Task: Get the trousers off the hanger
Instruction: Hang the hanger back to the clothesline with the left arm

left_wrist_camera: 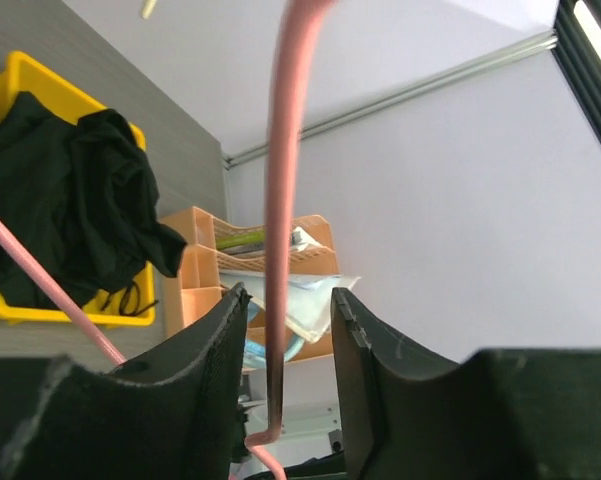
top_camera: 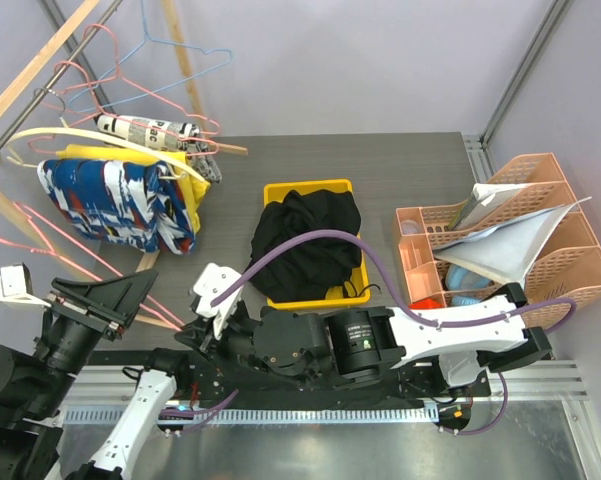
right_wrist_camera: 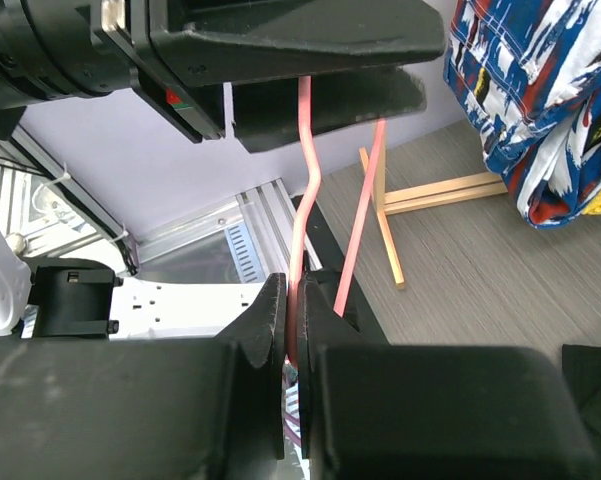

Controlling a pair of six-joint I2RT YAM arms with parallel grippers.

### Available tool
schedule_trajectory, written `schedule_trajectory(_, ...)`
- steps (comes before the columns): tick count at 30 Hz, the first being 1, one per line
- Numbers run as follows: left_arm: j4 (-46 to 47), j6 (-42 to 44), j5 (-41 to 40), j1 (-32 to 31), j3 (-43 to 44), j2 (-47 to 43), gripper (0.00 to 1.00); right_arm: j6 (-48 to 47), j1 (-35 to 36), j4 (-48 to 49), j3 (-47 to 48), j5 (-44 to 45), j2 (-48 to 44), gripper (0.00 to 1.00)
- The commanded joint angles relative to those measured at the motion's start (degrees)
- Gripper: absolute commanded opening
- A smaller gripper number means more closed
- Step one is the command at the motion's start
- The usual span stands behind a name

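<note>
1. Right gripper (right_wrist_camera: pixel 298 310), reaching toward 8 o'clock, pinches the pink hanger (right_wrist_camera: pixel 304 110).
2. Left gripper (left_wrist_camera: pixel 290 300) straddles the hanger's wire, its fingers spread apart.
3. Yellow bin (top_camera: pixel 305 187), at centre, holds the black trousers (top_camera: pixel 305 240).
4. Orange basket (top_camera: pixel 525 165), at 3 o'clock, holds pale sheets (top_camera: pixel 510 245).

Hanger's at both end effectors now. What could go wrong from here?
The thin pink hanger could pivot or slip: only the right end effector is shut on it, and the left end effector is open around it. Swinging, it may snag the wooden rack nearby.
</note>
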Motion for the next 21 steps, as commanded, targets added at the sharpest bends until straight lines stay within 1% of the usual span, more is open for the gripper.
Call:
schedule_trajectory(1,8.30,-4.13,3.06,-0.18,-3.45,-1.19,0.36,1.35,0.47,3.29,-0.28,2.27,-4.49,0.01)
schedule_trajectory(3,10.84,-5.99,4.38,-0.18,-5.13,-1.63,0.34,1.87,0.39,3.20,-1.51,2.98,-5.10,0.01)
schedule_trajectory(7,11.56,-6.87,8.42,-0.10,-6.02,-1.02,0.36,2.66,0.39,3.64,-2.22,4.21,-6.42,0.01)
schedule_trajectory(10,11.74,-7.05,9.30,-0.01,-5.58,-0.58,0.39,3.37,0.39,4.08,-2.83,5.44,-6.95,0.01)
schedule_trajectory(13,12.70,-7.57,11.85,0.78,-6.01,-0.05,0.41,4.24,0.30,4.17,-3.10,6.23,-7.13,0.01)
schedule_trajectory(14,13.14,-7.75,14.03,1.22,-6.19,0.04,0.41,4.33,0.30,4.26,-3.10,6.67,-7.21,0.01)
schedule_trajectory(19,13.93,-8.36,17.04,4.64,-5.84,0.39,0.34,5.30,-0.14,4.08,-3.62,5.36,-7.65,0.01)
schedule_trajectory(20,14.37,-8.63,17.65,5.08,-6.01,0.48,0.27,5.65,-0.14,4.08,-3.71,5.01,-7.83,0.01)
schedule_trajectory(21,15.16,-8.72,18.61,5.44,-6.02,0.65,0.24,5.91,-0.14,4.08,-3.98,4.22,-8.18,0.01)
